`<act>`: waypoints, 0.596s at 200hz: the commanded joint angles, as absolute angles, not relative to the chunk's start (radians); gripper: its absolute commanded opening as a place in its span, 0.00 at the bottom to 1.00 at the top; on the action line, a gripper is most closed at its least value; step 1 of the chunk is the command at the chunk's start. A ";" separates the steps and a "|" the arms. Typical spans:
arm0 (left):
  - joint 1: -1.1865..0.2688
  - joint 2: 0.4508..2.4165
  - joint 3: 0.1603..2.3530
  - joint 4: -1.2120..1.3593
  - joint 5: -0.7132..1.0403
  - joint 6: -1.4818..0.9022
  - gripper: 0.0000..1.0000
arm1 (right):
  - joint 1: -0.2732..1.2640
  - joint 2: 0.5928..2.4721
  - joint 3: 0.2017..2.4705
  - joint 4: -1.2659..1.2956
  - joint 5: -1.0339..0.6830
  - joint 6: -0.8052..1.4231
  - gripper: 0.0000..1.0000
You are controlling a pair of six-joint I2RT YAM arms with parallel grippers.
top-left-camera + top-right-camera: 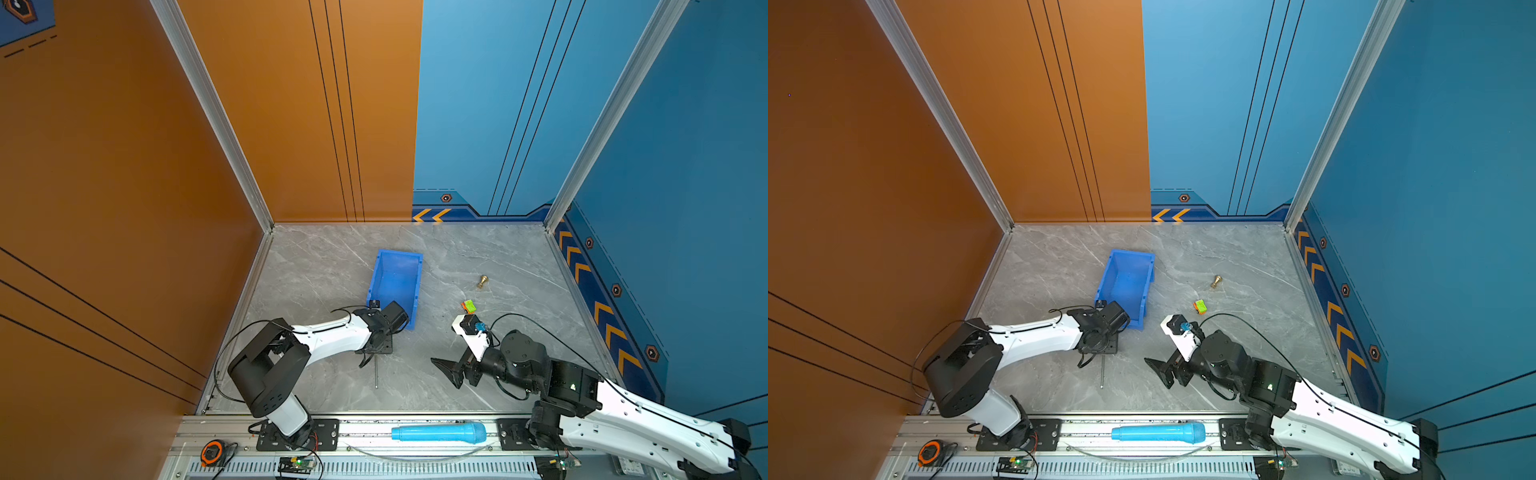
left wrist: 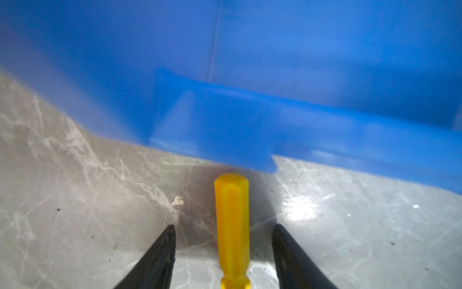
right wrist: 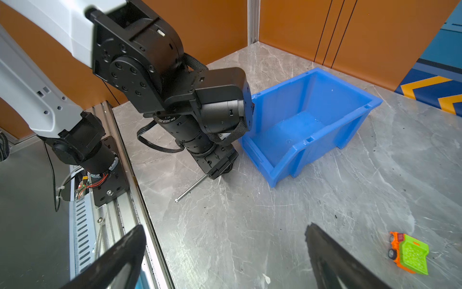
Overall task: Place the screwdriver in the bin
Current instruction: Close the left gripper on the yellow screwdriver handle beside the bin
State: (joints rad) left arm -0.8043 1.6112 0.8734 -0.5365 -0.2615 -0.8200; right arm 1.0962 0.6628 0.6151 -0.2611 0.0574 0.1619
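The screwdriver lies flat on the grey marble table just in front of the bin's low lip. Its yellow handle (image 2: 232, 225) points at the bin (image 2: 250, 112), and its thin silver shaft (image 1: 376, 374) (image 3: 191, 187) runs toward the front rail. My left gripper (image 2: 223, 226) is down over the handle and open, a finger on each side with floor showing in both gaps. The blue bin (image 1: 397, 278) (image 3: 300, 130) is empty. My right gripper (image 3: 225, 227) (image 1: 451, 372) hangs open over bare table to the right, holding nothing.
A green and orange toy truck (image 1: 468, 306) (image 3: 410, 255) and a small brass piece (image 1: 482, 281) lie right of the bin. A light-blue toy microphone (image 1: 438, 432) rests on the front rail, with an orange tape measure (image 1: 212, 452) at the rail's left end. Walls enclose three sides.
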 commanded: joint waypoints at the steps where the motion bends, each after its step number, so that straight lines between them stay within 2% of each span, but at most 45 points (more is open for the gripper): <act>1: -0.800 1.627 0.873 -0.525 -0.286 -0.816 0.57 | 1.101 0.654 0.600 -0.284 0.086 0.180 1.00; 71: -0.820 1.649 0.845 -0.492 -0.271 -0.831 0.30 | 1.101 0.664 0.591 -0.273 0.126 0.178 1.00; 119: -0.834 1.636 0.833 -0.494 -0.267 -0.834 0.18 | 1.100 0.651 0.589 -0.273 0.141 0.174 1.00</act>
